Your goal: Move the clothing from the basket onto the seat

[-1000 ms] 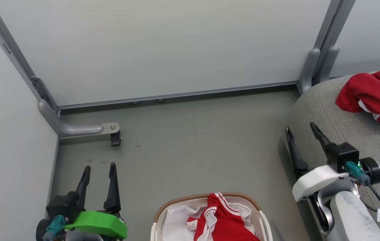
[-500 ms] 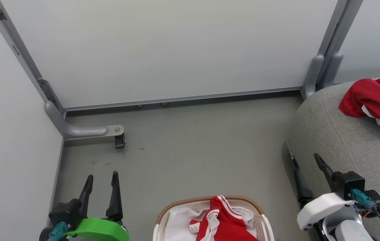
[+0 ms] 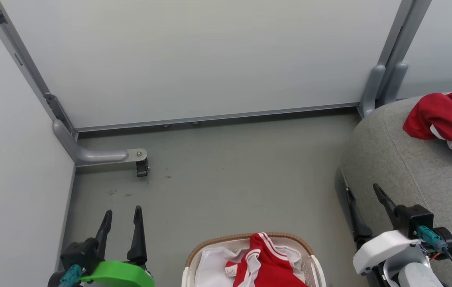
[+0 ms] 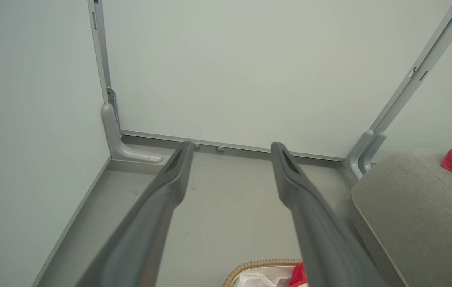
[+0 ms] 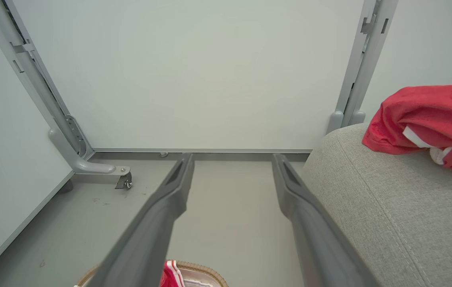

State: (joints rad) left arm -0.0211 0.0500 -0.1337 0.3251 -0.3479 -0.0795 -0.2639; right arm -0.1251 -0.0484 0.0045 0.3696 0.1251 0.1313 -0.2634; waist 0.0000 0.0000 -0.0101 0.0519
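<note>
Across the upper half of the head view, a white partition panel [image 3: 194, 59] is standing behind a grey floor [image 3: 230, 171], which is taking up the middle of the frame. At the right edge the seat [image 3: 409, 167] is rising from the floor, its grey woven cushion running off the frame. At the bottom centre the basket [image 3: 218, 240] is sitting on the floor, left of the seat and apart from it, cut off by the lower edge. Its white liner [image 3: 210, 267] is showing inside at the left.

One red jersey [image 3: 445, 117] is lying crumpled on the seat at the upper right, with white trim showing. A second red jersey [image 3: 268, 259] is lying in the basket, its white-striped edge reaching up to the far rim.

The left gripper [image 3: 123, 210] is hovering at the lower left above the floor, fingers spread apart and holding nothing. The right gripper [image 3: 362, 189] is hovering at the lower right by the seat's rounded edge, fingers likewise parted and empty. A small caster [image 3: 142, 169] is resting on the floor at the left, under a grey bracket foot.
</note>
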